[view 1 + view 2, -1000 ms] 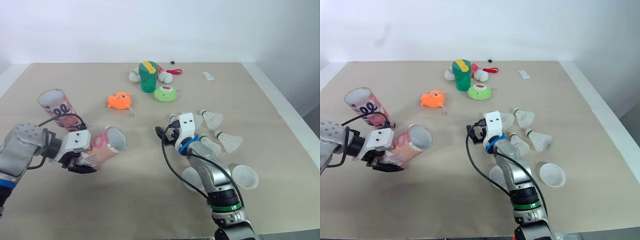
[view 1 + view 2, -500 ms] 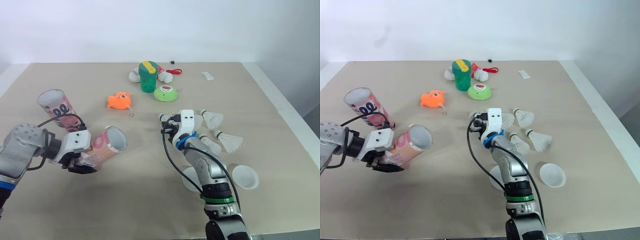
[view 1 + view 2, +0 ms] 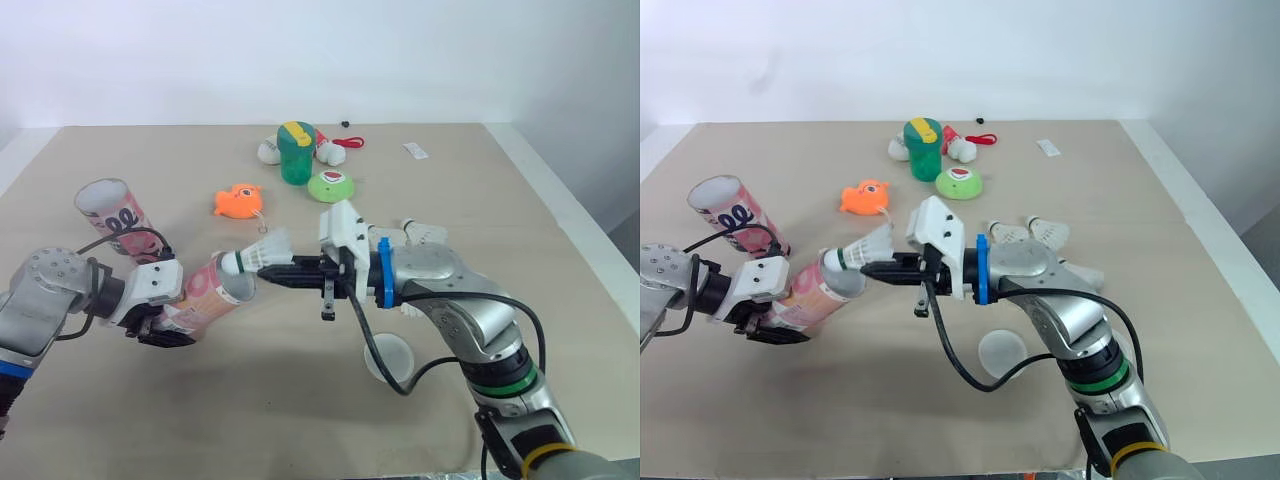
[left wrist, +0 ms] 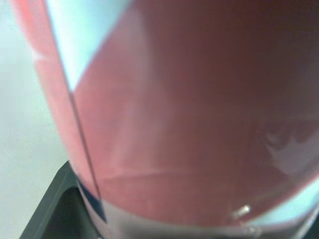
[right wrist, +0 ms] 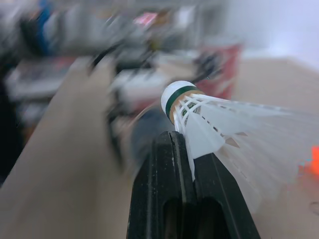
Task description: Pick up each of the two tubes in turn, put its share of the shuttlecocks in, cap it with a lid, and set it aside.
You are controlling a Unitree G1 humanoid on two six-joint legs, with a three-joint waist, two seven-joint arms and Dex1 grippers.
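Right gripper (image 3: 266, 271): fingers pinched on the skirt of a white feathered shuttlecock with green-banded cork (image 3: 256, 254). Its long axis runs left-right, cork leading left, at the upper rim of the open mouth of the tilted pink cardboard tube (image 3: 205, 292). Left gripper (image 3: 160, 328) clamps that tube, mouth facing right. Insertion appears imminent.

Count: two tubes, the second pink tube (image 3: 110, 212) at far left; four loose shuttlecocks (image 3: 1048, 230) at right; two white round lids (image 3: 390, 358) near.

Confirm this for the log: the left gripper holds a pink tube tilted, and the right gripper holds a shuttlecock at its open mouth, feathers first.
Wrong on one point: the left eye view shows the shuttlecock in the right gripper with its green-banded cork, not its feathers, toward the mouth of the pink tube held tilted by the left gripper.
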